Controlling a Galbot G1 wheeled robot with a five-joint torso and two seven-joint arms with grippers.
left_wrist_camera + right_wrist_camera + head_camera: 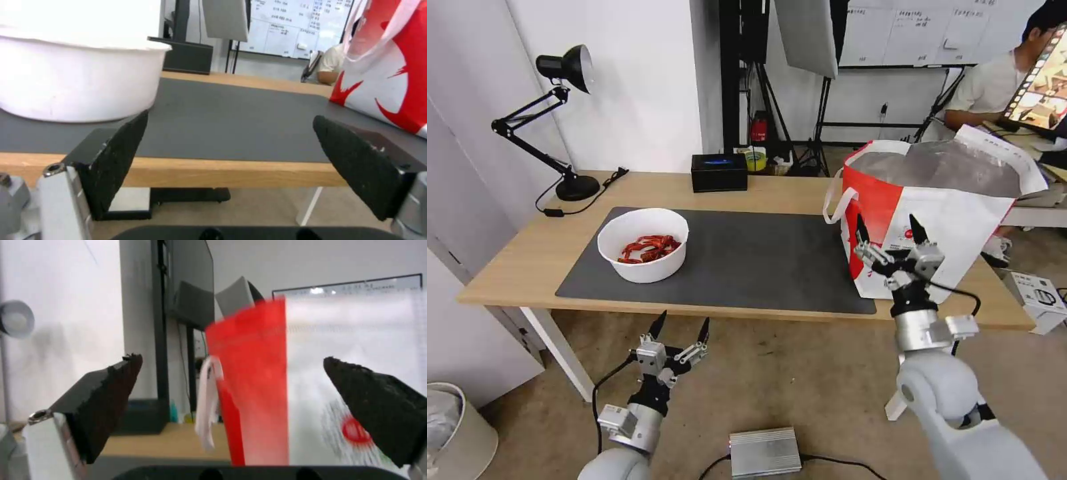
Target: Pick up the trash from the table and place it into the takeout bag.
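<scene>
A white round bowl (642,244) of red crayfish shells (651,247), the trash I can see, sits on the left part of the dark grey mat (747,257) on the table (527,250). The takeout bag (934,213), white with red side panels and foil lining, stands open at the table's right end. My left gripper (682,328) is held open just short of the table's front edge, in front of the bowl (75,80). My right gripper (892,235) is open, raised just in front of the bag (338,380), nothing between its fingers.
A black desk lamp (560,120) stands at the table's far left corner and a black box (719,172) at the back edge. A silver unit (764,452) lies on the floor between my arms. A white bin (457,427) sits at lower left.
</scene>
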